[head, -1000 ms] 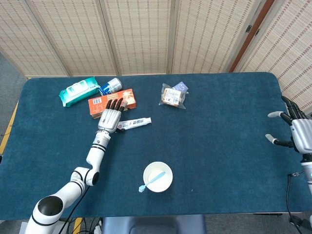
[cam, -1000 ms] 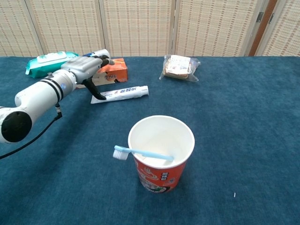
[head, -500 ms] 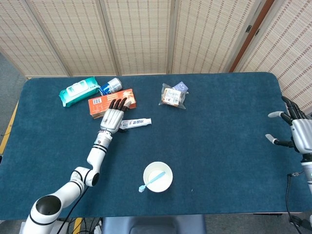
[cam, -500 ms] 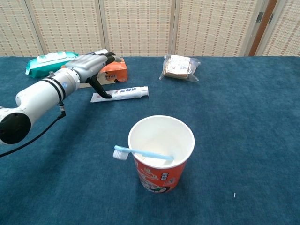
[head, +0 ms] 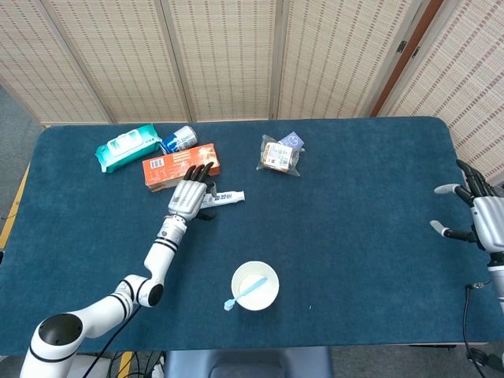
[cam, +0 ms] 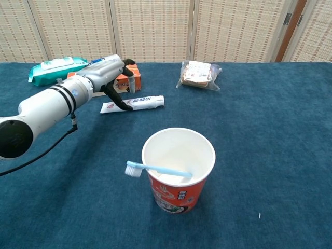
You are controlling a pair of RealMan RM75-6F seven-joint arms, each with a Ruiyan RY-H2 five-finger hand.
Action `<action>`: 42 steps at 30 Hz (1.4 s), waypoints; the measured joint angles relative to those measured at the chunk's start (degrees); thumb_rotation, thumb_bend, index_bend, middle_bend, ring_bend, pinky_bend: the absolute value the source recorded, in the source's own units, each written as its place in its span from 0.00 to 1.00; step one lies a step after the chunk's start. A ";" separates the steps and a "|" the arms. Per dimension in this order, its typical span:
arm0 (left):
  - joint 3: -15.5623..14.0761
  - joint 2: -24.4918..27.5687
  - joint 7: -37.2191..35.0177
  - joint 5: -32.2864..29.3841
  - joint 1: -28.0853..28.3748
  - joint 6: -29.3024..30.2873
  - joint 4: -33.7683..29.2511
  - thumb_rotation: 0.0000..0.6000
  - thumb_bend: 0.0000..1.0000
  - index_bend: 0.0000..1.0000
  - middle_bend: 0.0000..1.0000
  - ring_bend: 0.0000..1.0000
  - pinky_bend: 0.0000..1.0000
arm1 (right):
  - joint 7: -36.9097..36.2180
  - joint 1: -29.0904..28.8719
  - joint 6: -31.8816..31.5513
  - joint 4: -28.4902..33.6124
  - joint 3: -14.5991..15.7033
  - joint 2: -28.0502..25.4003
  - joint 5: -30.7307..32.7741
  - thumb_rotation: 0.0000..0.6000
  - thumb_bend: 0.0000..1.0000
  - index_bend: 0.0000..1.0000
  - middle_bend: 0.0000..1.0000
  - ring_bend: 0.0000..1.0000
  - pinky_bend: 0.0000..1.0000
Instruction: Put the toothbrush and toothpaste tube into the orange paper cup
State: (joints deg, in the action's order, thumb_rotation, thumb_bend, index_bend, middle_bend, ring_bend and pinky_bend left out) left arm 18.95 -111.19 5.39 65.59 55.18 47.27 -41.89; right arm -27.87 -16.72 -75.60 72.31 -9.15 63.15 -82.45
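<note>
The orange paper cup (head: 255, 286) (cam: 178, 168) stands near the table's front. A light blue toothbrush (head: 245, 292) (cam: 155, 169) lies in it, its head sticking out over the rim. The white toothpaste tube (head: 223, 198) (cam: 141, 102) lies flat on the blue cloth behind the cup. My left hand (head: 190, 194) (cam: 110, 75) hovers over the tube's left end with fingers spread, holding nothing; its thumb reaches down by the tube. My right hand (head: 477, 211) stays at the table's right edge, fingers apart and empty; the chest view does not show it.
An orange box (head: 180, 164) (cam: 127, 78) lies just behind my left hand. A green wipes pack (head: 127, 147) (cam: 54, 68) and a blue can (head: 179, 138) sit at the back left. A bagged snack (head: 280, 156) (cam: 198, 74) rests at the back centre.
My left hand has shifted right, from the tube's left end further over the tube. The tube, cup, toothbrush and right hand have not moved.
</note>
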 measured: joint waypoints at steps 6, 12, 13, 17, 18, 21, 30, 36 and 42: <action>1.83 -0.10 3.36 -3.77 1.49 -2.97 0.14 1.00 0.00 0.47 0.00 0.00 0.00 | -0.40 0.22 -0.27 -0.22 0.00 0.07 -0.05 1.00 0.09 0.38 0.01 0.00 0.20; 2.80 -1.21 4.51 -5.25 2.84 -3.69 2.35 1.00 0.00 0.47 0.00 0.00 0.00 | -0.71 0.38 -0.16 -0.65 0.07 0.35 0.07 1.00 0.09 0.38 0.01 0.00 0.20; 2.91 -1.42 4.65 -5.48 3.05 -3.92 2.81 1.00 0.00 0.47 0.00 0.00 0.00 | -0.77 0.38 -0.17 -0.73 0.06 0.40 0.08 1.00 0.09 0.38 0.01 0.00 0.20; 3.55 -2.47 5.39 -7.01 4.18 -5.70 4.99 1.00 0.00 0.47 0.00 0.00 0.00 | -1.04 0.47 -0.30 -0.98 0.08 0.50 -0.03 1.00 0.09 0.38 0.01 0.00 0.20; 3.74 -2.82 5.64 -7.46 4.56 -6.22 5.61 1.00 0.00 0.47 0.00 0.00 0.00 | -1.11 0.50 -0.31 -1.02 0.08 0.52 -0.03 1.00 0.09 0.38 0.01 0.00 0.20; 4.02 -3.59 6.09 -8.06 5.34 -6.97 6.92 1.00 0.00 0.47 0.00 0.00 0.00 | -1.25 0.60 -0.33 -1.16 0.11 0.55 -0.01 1.00 0.09 0.38 0.01 0.00 0.20; 3.66 -6.34 5.83 -7.35 7.10 -7.22 12.26 1.00 0.00 0.45 0.00 0.00 0.00 | -1.97 1.09 -0.42 -1.71 0.26 0.71 0.15 1.00 0.09 0.38 0.01 0.00 0.20; 3.37 -8.07 4.70 -6.57 8.09 -7.95 16.24 1.00 0.00 0.44 0.00 0.00 0.00 | -2.45 1.17 -0.29 -2.18 0.27 0.88 0.20 1.00 0.09 0.38 0.01 0.00 0.20; 3.46 -9.15 4.39 -6.44 9.10 -9.99 19.33 1.00 0.00 0.43 0.00 0.00 0.00 | -2.95 1.14 -0.15 -2.50 0.27 0.96 0.10 1.00 0.09 0.38 0.01 0.00 0.20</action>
State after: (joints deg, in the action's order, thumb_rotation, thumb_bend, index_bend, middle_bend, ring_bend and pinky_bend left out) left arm 22.41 -120.34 9.79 59.15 64.29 37.29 -22.56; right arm -30.82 -15.58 -75.75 69.81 -8.89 64.11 -82.35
